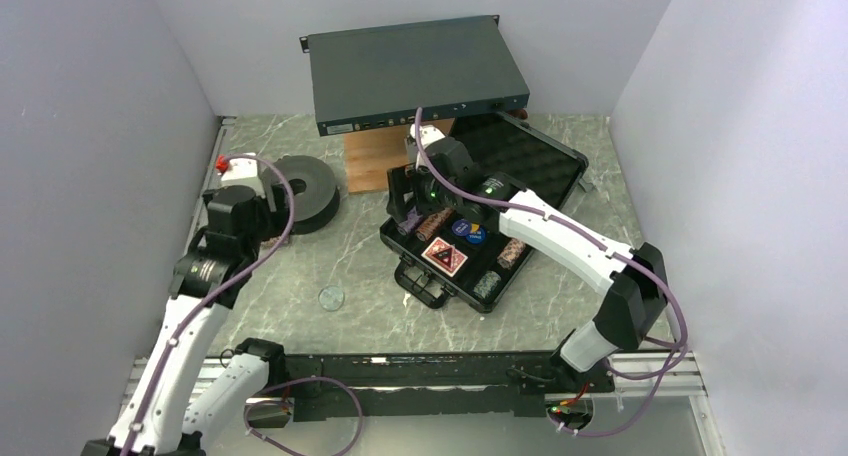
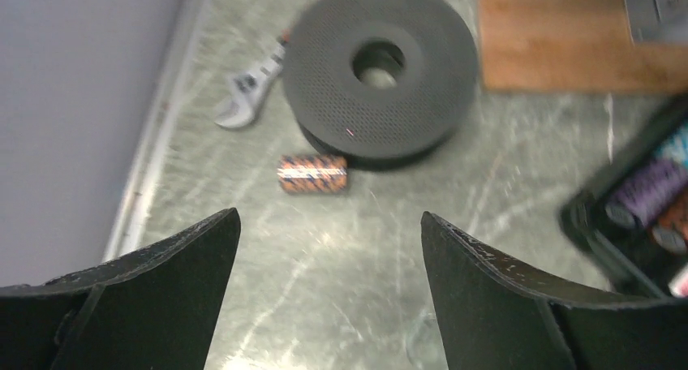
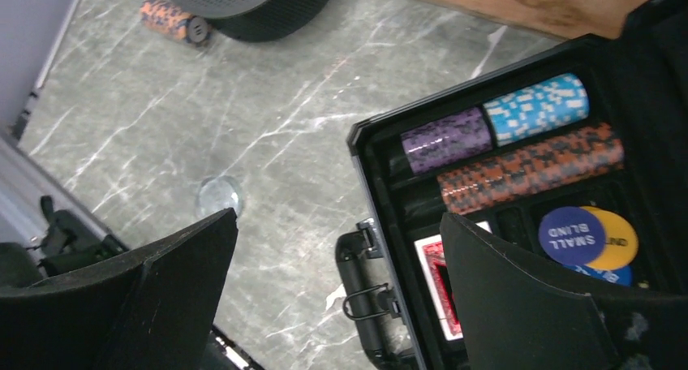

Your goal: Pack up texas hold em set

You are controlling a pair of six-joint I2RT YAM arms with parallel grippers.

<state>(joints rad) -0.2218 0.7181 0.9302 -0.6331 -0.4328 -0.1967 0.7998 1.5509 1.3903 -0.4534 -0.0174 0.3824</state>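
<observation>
The black case (image 1: 421,282) lies open, its foam-lined lid (image 1: 535,156) leaning back. Inside it are a purple chip roll (image 3: 446,139), a blue roll (image 3: 535,102), a long orange-black roll (image 3: 531,167), a blue button (image 3: 572,236), a yellow button (image 3: 621,240), a red-backed deck (image 3: 434,277) and the red-black triangle (image 1: 445,255). One loose orange chip roll (image 2: 313,174) lies on the table against the dark spool (image 2: 379,66). My left gripper (image 2: 329,216) hangs open high above the table, nothing in it. My right gripper (image 3: 337,216) is open and empty above the case's handle edge.
A large grey electronics box (image 1: 415,76) rests on a wooden block (image 1: 375,161) behind the case. A wrench (image 2: 247,90) lies left of the spool, near the wall. A small clear disc (image 1: 331,297) sits on the marble table (image 1: 300,266) in front of the case.
</observation>
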